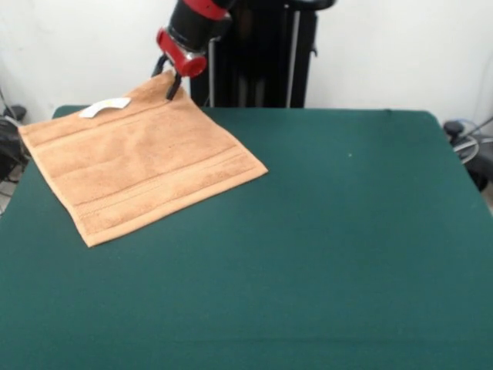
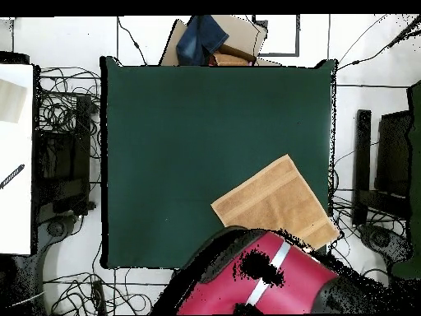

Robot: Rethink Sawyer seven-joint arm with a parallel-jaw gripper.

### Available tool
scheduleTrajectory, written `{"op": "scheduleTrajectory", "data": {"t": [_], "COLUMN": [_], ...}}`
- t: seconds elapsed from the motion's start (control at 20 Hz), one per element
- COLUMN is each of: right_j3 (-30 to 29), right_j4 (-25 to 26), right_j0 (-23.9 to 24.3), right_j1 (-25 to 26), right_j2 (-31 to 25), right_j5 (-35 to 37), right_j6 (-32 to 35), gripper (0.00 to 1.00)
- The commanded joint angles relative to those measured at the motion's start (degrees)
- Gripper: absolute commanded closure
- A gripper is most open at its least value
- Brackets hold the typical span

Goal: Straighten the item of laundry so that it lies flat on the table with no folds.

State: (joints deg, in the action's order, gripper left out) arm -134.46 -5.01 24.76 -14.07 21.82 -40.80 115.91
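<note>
Green felt worktop (image 1: 323,254), white wall behind, cables on the floor around it. Towel (image 1: 139,166) lies spread open in one layer at a corner of the worktop on the robot's side, turned at an angle to the worktop edges. Band stripes run unbroken across it in the front view; the three corners fully in view sit flat.

Tool (image 1: 171,91) is down at the far corner of the towel, next to the white label (image 1: 106,108). That corner looks slightly raised under the tool, and one dark fingertip appears to touch the cloth. The fingers are spread, not pinching the corner, in the front view (overhead view hides the tool under the red arm).

Overhead view: towel (image 2: 275,206) reads as a clean rectangle, one corner reaching the worktop edge, possibly just past it.

Progress, my judgement: nearly done. No folds visible. Left: the lifted corner by the label must settle flat, and the tool must come clear of the cloth without dragging it.
</note>
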Motion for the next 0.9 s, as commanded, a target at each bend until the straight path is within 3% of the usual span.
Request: {"op": "scheduleTrajectory", "data": {"t": [0.05,0.25,0.6,0.75,0.9], "right_j3": [1.0,-0.05,0.03,-1.11,-0.43], "right_j4": [-1.53,-0.8,0.91,1.28,0.45], "right_j0": [-2.19,-2.45,-2.23,-2.83,-5.46], "right_j1": [-4.9,-6.75,-6.41,-9.16,-16.0], "right_j2": [-6.75,-7.0,-5.04,-4.48,-4.02], "right_j5": [11.25,15.17,15.75,17.78,24.77], "right_j6": [8.39,8.53,8.7,7.81,4.17], "gripper": [0.0,0.0,0.0,0.0,0.0]}}
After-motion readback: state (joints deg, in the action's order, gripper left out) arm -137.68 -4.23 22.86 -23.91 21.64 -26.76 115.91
